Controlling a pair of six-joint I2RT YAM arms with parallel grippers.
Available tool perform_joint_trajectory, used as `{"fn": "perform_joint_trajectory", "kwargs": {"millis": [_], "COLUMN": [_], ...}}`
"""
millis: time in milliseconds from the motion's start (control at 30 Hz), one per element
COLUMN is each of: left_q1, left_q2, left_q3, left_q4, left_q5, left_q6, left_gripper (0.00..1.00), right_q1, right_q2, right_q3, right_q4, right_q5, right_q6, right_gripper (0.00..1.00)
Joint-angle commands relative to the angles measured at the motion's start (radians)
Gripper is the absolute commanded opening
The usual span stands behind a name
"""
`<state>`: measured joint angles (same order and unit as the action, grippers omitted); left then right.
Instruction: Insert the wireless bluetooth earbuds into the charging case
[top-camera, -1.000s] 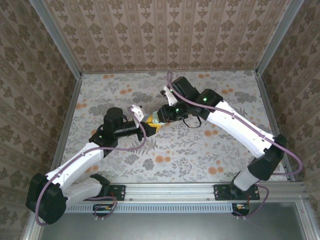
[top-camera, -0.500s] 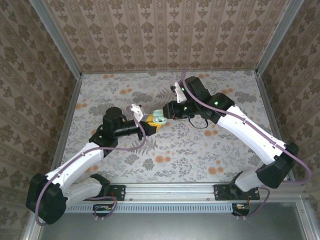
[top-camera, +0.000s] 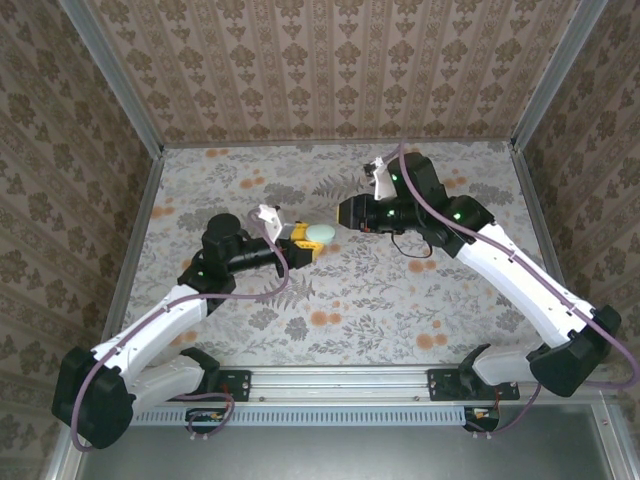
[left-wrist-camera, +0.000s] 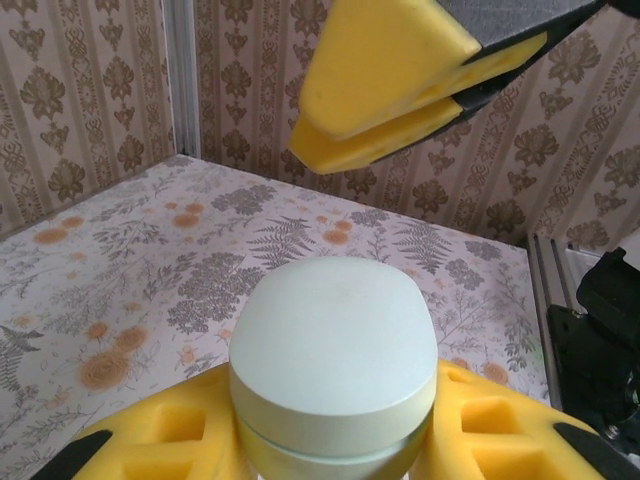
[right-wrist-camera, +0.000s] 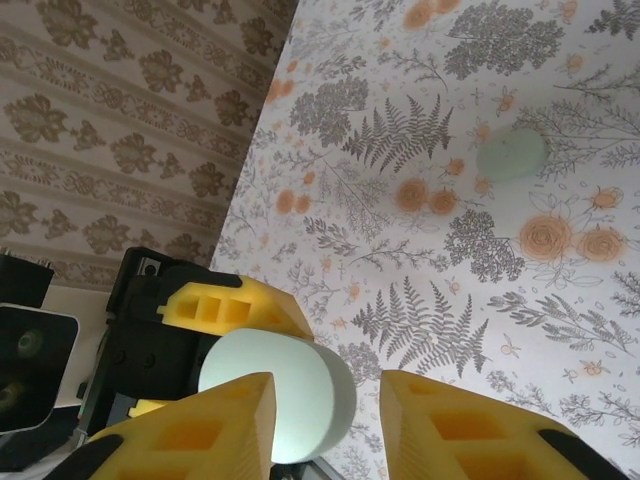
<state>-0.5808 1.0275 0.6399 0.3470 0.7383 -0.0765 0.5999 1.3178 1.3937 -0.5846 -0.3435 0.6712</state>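
A pale green, rounded charging case (left-wrist-camera: 333, 350) with its lid down sits between the yellow pads of my left gripper (left-wrist-camera: 335, 440), which is shut on it. From above, the case (top-camera: 320, 234) is held over the middle of the table by the left gripper (top-camera: 310, 240). My right gripper (top-camera: 344, 212) hovers just right of the case, apart from it. In the right wrist view its fingers (right-wrist-camera: 328, 420) stand open with nothing between them, the case (right-wrist-camera: 285, 400) lying beyond them. Its yellow fingers (left-wrist-camera: 390, 90) hang above the case in the left wrist view. No earbud is visible.
A small pale green round piece (right-wrist-camera: 511, 154) lies on the flowered tabletop (top-camera: 400, 290). Patterned walls with metal corner posts (top-camera: 110, 80) close in the back and sides. A metal rail (top-camera: 400, 385) runs along the near edge.
The right gripper has drawn back to the right and away from the case, where it was close up a second ago. The left gripper has kept hold of the case, barely moving.
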Motion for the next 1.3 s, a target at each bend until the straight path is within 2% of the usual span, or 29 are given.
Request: {"fn": "perform_joint_trajectory", "kwargs": {"millis": [0,300,433,800,900,1033,1100,1167,1267], "left_q1": [0.015,0.030,0.030,0.030,0.030,0.030,0.030,0.029,0.026], "left_q2": [-0.013,-0.016,-0.017,-0.017,-0.020,-0.026,-0.028,-0.033,-0.054], "left_q3": [-0.015,-0.020,-0.019,-0.009,-0.010,-0.013,-0.013,-0.007,0.011], "left_q4": [0.084,0.171,0.192,0.211,0.205,0.187,0.175,0.141,0.040], "left_q5": [0.031,0.039,0.042,0.035,0.032,0.027,0.025,0.021,0.016], "left_q6": [-0.056,-0.126,-0.147,-0.194,-0.199,-0.199,-0.192,-0.172,-0.100], "left_gripper": [0.03,0.03,0.03,0.04,0.04,0.06,0.09,0.19,0.42], "right_q1": [-0.026,-0.034,-0.028,0.019,0.029,0.028,0.029,0.028,0.015], "right_q2": [-0.042,-0.051,-0.039,0.019,0.029,0.032,0.038,0.042,0.044], "right_q3": [-0.050,-0.215,-0.264,-0.297,-0.305,-0.315,-0.314,-0.314,-0.325], "right_q4": [0.093,0.399,0.533,0.675,0.705,0.748,0.756,0.768,0.781], "right_q5": [-0.057,-0.216,-0.269,-0.355,-0.374,-0.376,-0.374,-0.371,-0.345], "right_q6": [0.069,0.299,0.386,0.498,0.520,0.550,0.556,0.566,0.589], "right_gripper": [0.39,0.53,0.54,0.55,0.49,0.28,0.21,0.18,0.15]}}
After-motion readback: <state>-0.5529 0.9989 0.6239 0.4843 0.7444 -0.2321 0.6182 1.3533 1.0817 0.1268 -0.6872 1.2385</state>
